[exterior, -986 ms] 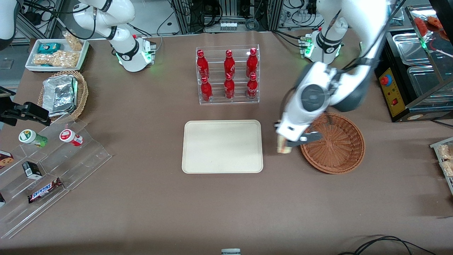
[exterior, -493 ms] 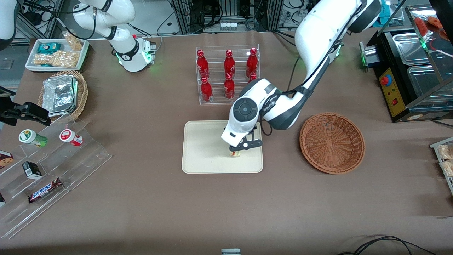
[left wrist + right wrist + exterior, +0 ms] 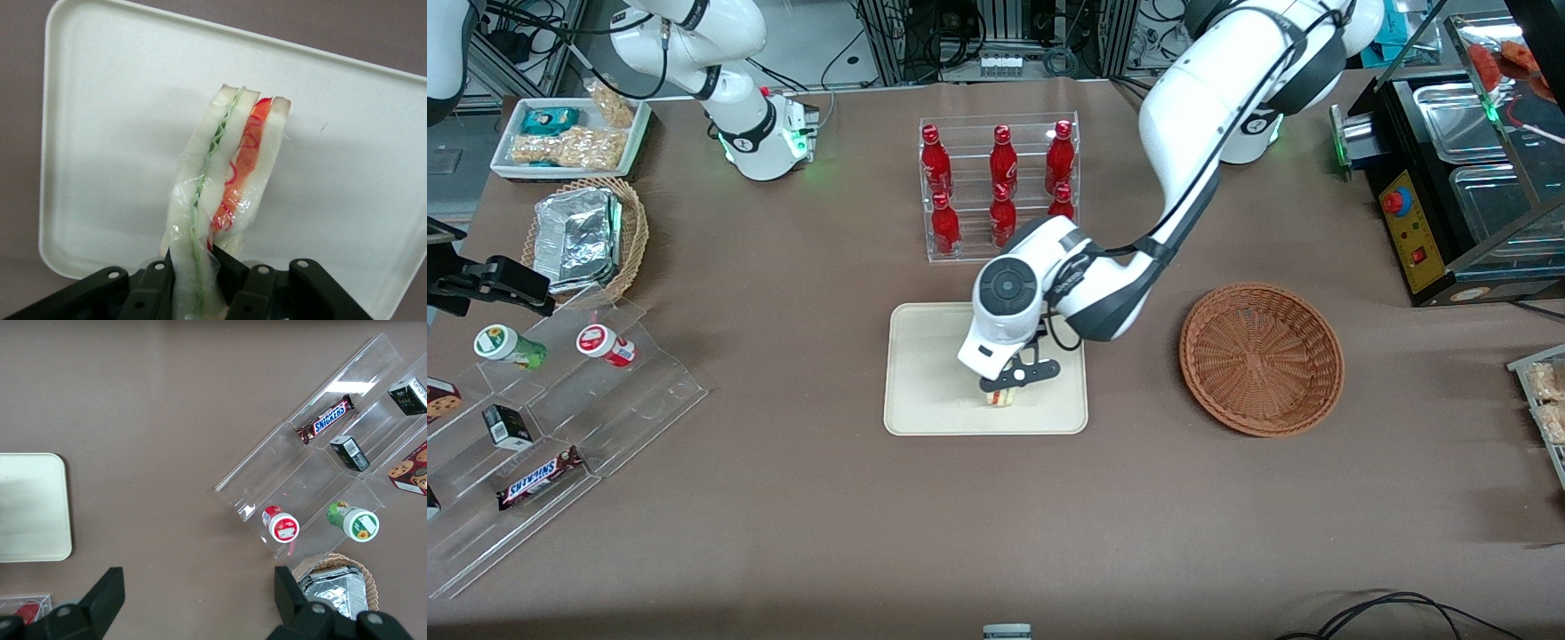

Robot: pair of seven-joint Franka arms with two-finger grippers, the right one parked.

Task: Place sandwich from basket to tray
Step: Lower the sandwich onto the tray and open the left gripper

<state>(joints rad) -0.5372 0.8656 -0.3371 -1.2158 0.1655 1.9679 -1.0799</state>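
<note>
Jaws of the left gripper (image 3: 1003, 388) are seen clenched on the sandwich (image 3: 223, 200), which is pinched at its lower end between two black fingers (image 3: 155, 293). From the jaws the wedge is seen to stick out over the tray (image 3: 925, 373), and in the wrist view its layers are told apart: white bread, a green line of filling, and a red-orange strip under clear wrap. Directly below the jaws the tray's cream floor is seen. Whether the sandwich touches that floor cannot be told. In the front view the jaws are placed over the part of the tray nearer to the camera, and only a small pale piece of the sandwich (image 3: 1000, 398) is shown beneath them.

Well apart from the jaws, toward the working arm's end of the counter (image 3: 800, 516), the basket (image 3: 1261, 358) is seen lying with nothing in it. Farther from the camera than the jaws, a clear rack of red bottles (image 3: 1000, 187) is set, partly covered by the arm's white wrist. Far from the jaws, toward the parked arm's end, a tan basket with a foil pack (image 3: 585, 236), a white tray of snacks (image 3: 569, 135) and a clear stepped stand (image 3: 551, 427) with small cups and a Snickers bar (image 3: 538, 478) are kept.
</note>
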